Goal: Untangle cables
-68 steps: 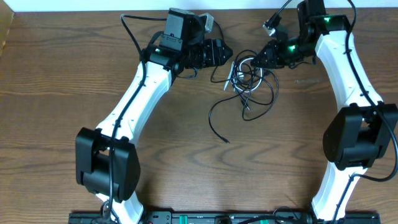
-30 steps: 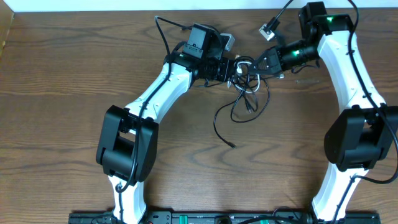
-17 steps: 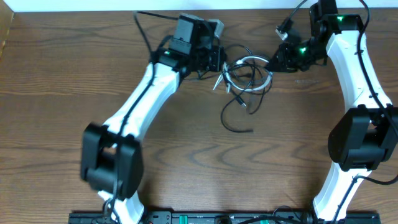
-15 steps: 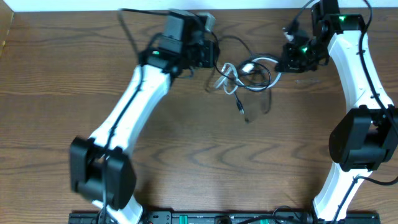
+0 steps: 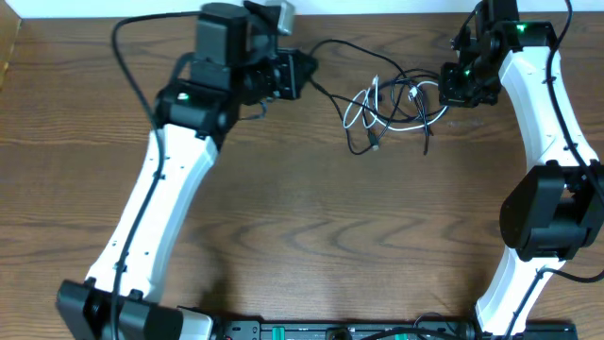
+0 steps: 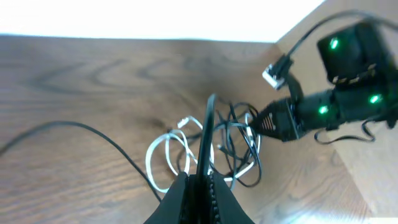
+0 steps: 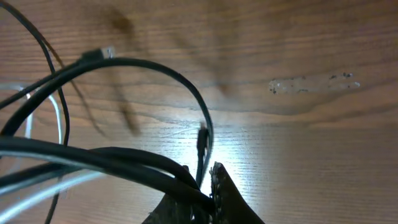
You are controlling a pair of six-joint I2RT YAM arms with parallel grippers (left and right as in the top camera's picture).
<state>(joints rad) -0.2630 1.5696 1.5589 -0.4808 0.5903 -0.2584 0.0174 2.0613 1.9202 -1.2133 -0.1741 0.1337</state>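
1. Cables (image 5: 394,106) hang bunched above the table (image 5: 311,236) near its far edge, between both arms.
2. Left claw (image 5: 298,75) is pinched shut on one black strand running toward the knot, presumably to draw it free.
3. Right claw (image 5: 453,92) is clamped on black cord at the bundle's other side, apparently anchoring it.

1. Left arm (image 5: 151,203) reaches up-table; the left gripper (image 5: 304,72) sits left of the cables (image 5: 415,94), fingers pinched on one black strand.
2. Right gripper (image 5: 451,93) sits at the cables' right edge, fingers clamped on a strand.
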